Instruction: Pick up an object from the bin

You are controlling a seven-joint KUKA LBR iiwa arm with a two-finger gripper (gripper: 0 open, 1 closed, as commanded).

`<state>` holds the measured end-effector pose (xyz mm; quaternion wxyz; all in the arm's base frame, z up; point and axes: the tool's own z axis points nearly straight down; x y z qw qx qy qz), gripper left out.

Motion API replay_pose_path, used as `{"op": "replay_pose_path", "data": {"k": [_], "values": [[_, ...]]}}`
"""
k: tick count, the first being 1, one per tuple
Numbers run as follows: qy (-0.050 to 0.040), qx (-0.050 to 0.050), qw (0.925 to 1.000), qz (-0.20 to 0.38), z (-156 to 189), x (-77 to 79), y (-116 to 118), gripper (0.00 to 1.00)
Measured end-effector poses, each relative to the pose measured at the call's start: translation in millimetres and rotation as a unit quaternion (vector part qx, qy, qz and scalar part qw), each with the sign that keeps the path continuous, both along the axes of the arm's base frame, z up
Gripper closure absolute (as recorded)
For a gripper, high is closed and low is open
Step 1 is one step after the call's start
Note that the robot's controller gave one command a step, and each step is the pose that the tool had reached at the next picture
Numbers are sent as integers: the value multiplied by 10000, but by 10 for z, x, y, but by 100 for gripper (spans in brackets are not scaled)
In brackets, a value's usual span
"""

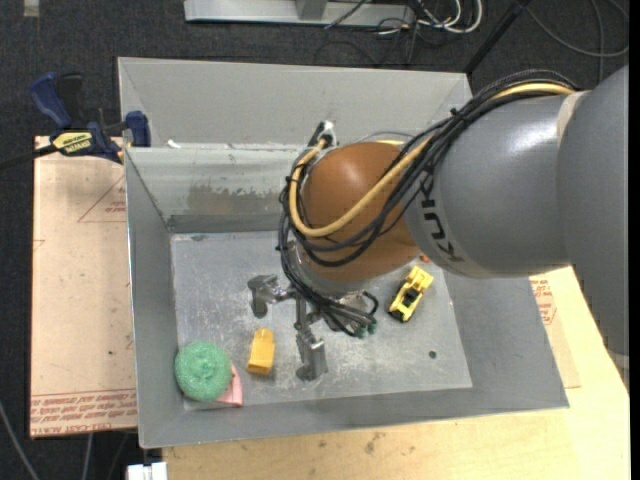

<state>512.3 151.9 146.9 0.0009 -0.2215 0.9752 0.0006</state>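
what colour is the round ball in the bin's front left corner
The ball is green, best seen in the camera view.

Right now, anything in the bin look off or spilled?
Nothing stands out. The green ball rests partly over a pink piece in the view's lower-left corner; the orange block and yellow toy lie loose on the bin floor.

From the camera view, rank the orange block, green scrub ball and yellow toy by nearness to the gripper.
1. Orange block, just left of the gripper.
2. Green scrub ball, near-left corner, and yellow toy, on the right: too close to call.
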Motion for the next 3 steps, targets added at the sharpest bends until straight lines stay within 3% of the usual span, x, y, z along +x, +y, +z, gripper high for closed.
{"op": "replay_pose_path", "data": {"k": [1,2,3], "values": [[-8,-1,9891,1470,-505,59,15,0],[-7,6,9906,1370,-765,-68,-36,100],[-6,6,9906,1369,-765,-68,-36,100]]}}
